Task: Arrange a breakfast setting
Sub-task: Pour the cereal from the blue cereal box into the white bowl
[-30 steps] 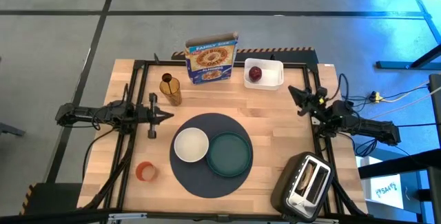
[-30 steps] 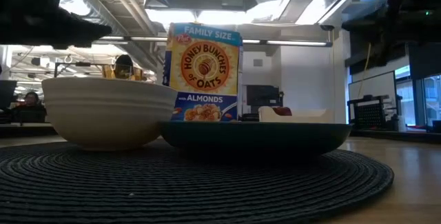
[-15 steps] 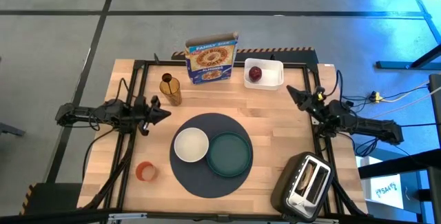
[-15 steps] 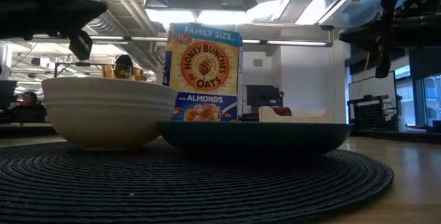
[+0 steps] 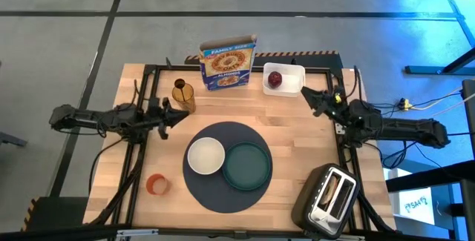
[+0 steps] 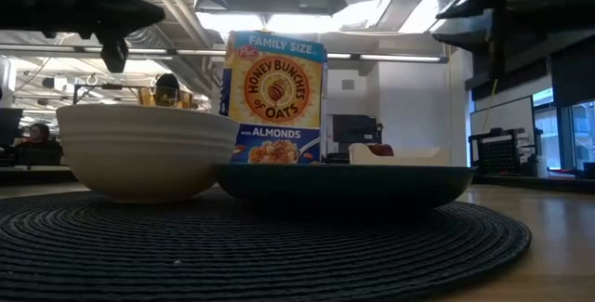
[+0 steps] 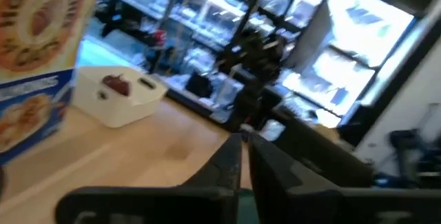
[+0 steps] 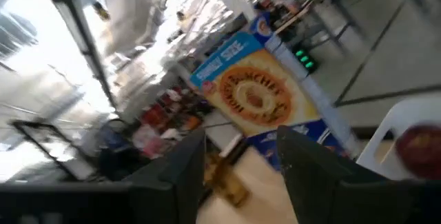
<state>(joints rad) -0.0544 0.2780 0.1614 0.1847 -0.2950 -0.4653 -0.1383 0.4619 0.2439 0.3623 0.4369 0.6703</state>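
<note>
Both sets of jaws are empty. On the left gripper [image 5: 178, 115] they are pressed nearly together, hovering beside the amber cup [image 5: 183, 96]; on the right gripper [image 5: 310, 98] they stand apart, near the white tray [image 5: 293, 80] (it carries the small dark-red fruit [image 5: 274, 78]). White bowl [image 5: 205, 156] and teal plate [image 5: 247, 165] sit side by side on the round dark-grey placemat [image 5: 223, 133], mid tabletop [image 5: 297, 126]. A small orange cup [image 5: 156, 185] stands left of the mat.
</note>
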